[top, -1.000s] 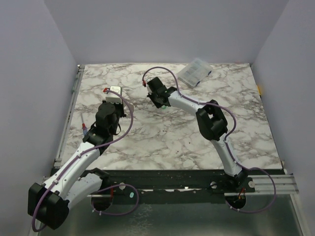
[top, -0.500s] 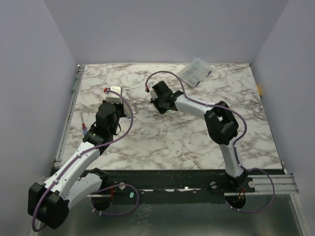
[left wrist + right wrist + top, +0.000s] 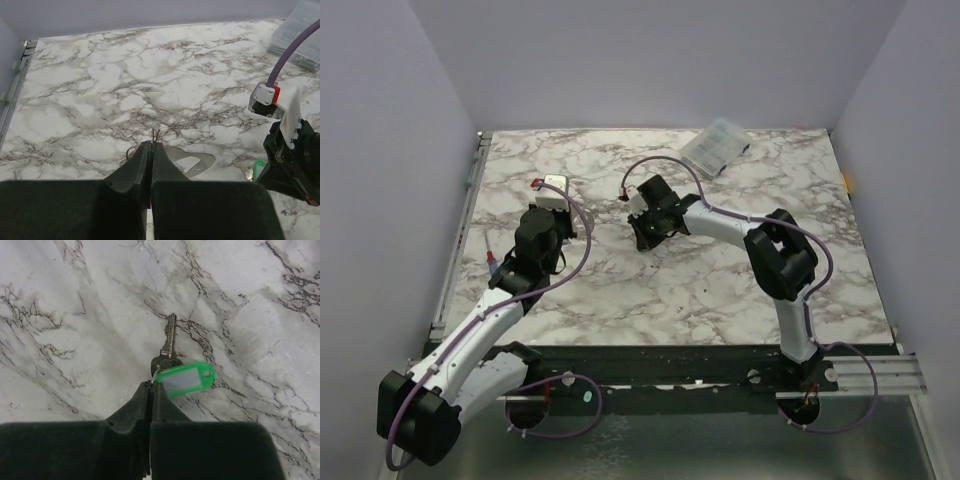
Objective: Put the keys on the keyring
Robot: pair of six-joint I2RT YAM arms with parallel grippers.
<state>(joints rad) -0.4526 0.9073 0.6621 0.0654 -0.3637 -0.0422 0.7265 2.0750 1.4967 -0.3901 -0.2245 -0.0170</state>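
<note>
The left gripper's (image 3: 151, 146) jaws are pressed together on the thin keyring (image 3: 131, 150), whose wire loop shows just beside their tips, high over the marble surface (image 3: 100, 90). Further right, the right gripper's (image 3: 151, 386) jaws are clamped at the head of the key (image 3: 170, 340). Its green tag (image 3: 184, 379) lies alongside and its blade points away.

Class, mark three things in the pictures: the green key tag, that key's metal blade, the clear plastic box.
green key tag (image 3: 181, 380): right wrist view, middle of its white label.
key blade (image 3: 171, 335): right wrist view, mid-shaft.
clear plastic box (image 3: 715, 146): top view, lid centre.
</note>
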